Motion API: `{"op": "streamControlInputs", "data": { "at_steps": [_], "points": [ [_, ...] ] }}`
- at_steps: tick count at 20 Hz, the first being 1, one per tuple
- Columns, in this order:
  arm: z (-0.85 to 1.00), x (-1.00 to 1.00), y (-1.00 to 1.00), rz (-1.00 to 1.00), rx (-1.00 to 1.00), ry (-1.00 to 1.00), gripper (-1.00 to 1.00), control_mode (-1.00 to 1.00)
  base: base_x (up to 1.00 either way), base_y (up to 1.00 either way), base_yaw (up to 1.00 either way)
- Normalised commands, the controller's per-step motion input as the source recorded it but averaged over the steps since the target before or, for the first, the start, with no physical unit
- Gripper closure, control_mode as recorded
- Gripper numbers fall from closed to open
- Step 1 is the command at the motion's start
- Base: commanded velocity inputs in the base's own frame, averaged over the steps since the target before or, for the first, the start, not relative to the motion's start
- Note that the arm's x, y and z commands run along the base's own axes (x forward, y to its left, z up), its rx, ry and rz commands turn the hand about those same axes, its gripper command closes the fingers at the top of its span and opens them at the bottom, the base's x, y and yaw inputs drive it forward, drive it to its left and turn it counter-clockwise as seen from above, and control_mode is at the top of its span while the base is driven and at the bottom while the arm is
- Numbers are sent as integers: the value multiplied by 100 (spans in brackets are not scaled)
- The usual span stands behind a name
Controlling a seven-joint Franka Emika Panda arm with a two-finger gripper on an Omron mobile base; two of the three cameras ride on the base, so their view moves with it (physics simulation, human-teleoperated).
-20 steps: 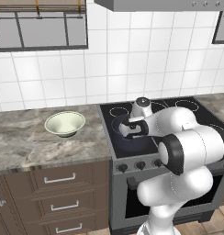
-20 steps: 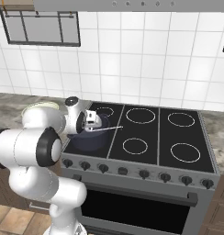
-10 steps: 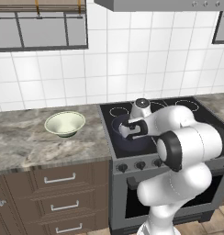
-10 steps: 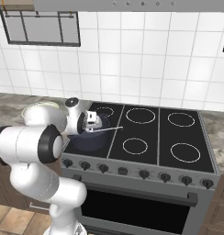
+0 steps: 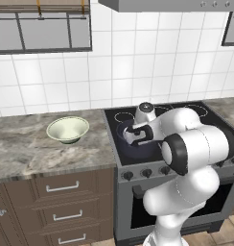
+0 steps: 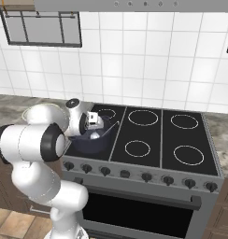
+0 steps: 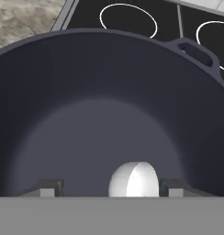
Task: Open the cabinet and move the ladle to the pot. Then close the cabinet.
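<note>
1. Now the ladle [image 6: 103, 131] lies in the pot [image 6: 90, 141] on the stove's [image 6: 181, 140] front burner on the table side, its thin straight handle leaning over the rim, up and away toward the middle of the hob in the right base view.
2. Its long axis slants from the bowl low in the pot to the handle tip above the rim.
3. Seen from the hand, the ladle's bowl [image 7: 133, 180] is a small, rounded, silvery-white shape on the pot's dark floor [image 7: 109, 137], between the two fingers [image 7: 48, 188].
4. Those fingers stand apart on either side of the bowl, not pinching it; the gripper [image 7: 109, 189] is spread inside the pot.
5. Dark blue-grey and wide, the pot shows a loop handle on its far rim.
6. Left of the stove, a pale green bowl [image 5: 67, 129] sits on the marbled table [image 5: 23, 149].
</note>
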Motion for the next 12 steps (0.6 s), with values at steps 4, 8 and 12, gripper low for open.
{"op": "streamControlInputs", "data": {
  "at_steps": [4,8,12],
  "points": [
    [1,0,0,0,0,-6,-100,-100,0,0,0],
    [17,-2,0,0,0,-8,-100,-100,0,0,0],
    [79,-42,-3,0,7,-16,-100,-100,0,0,0]
  ]
}}
